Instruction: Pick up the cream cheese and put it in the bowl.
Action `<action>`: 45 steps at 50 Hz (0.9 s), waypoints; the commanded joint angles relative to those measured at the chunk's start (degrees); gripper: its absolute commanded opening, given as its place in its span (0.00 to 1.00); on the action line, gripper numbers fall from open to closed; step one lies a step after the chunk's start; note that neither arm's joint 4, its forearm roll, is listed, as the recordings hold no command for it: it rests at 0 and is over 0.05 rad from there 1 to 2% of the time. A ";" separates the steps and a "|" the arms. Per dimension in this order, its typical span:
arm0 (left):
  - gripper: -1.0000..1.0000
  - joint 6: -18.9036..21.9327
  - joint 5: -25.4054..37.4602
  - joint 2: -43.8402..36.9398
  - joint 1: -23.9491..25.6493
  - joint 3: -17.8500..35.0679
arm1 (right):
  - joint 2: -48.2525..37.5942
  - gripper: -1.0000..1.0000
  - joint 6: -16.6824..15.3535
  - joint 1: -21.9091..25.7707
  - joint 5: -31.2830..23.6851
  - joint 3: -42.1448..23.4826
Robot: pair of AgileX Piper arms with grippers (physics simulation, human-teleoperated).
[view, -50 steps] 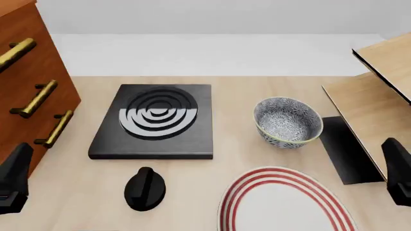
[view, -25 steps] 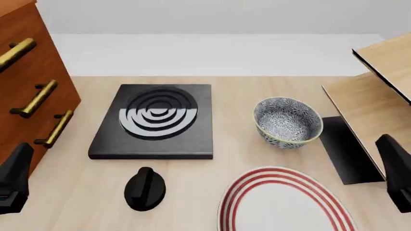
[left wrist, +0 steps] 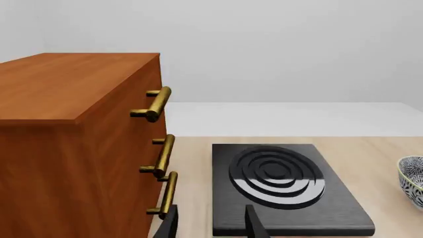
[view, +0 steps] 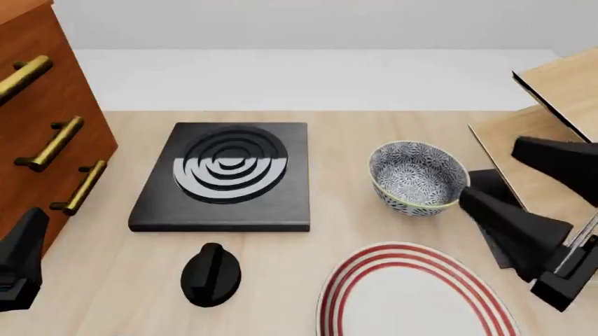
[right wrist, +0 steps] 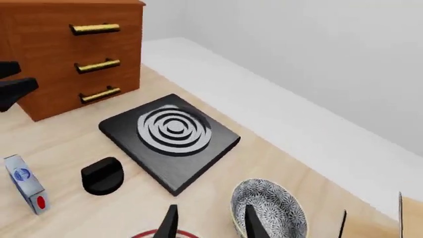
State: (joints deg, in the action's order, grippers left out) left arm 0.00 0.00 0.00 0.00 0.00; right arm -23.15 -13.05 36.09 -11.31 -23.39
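The speckled bowl (view: 419, 177) stands right of the middle of the table. It also shows in the right wrist view (right wrist: 268, 208) and at the edge of the left wrist view (left wrist: 413, 179). The cream cheese (right wrist: 25, 183), a small pale box with a blue logo and a red spot, lies flat on the table near the black knob (right wrist: 102, 174). It is out of the front view. My right gripper (view: 489, 170) is open and empty, just right of the bowl. My left gripper (left wrist: 210, 225) is open and empty, low at the front left beside the cabinet.
A black stove plate (view: 224, 175) lies left of the bowl, with the knob (view: 210, 274) in front of it. A white plate with red rings (view: 411, 294) lies in front of the bowl. A wooden drawer cabinet (view: 38, 126) stands at the left, and a wooden shelf (view: 551, 140) at the right.
My right gripper has risen and swung left into view, and its fingers now point toward the bowl's right side. The left arm has not moved.
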 commanded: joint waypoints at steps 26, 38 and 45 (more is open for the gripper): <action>1.00 0.00 0.00 0.00 0.00 0.00 | -31.31 1.00 -2.56 28.23 5.45 -9.25; 1.00 0.00 0.00 0.00 0.00 0.00 | -39.96 1.00 -1.20 32.47 11.64 -9.87; 1.00 0.00 0.00 0.00 0.00 0.00 | -46.11 1.00 -0.76 34.81 15.08 -10.85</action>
State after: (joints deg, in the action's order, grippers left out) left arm 0.00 0.00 0.00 0.00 0.00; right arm -61.87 -14.45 67.48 -0.44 -33.14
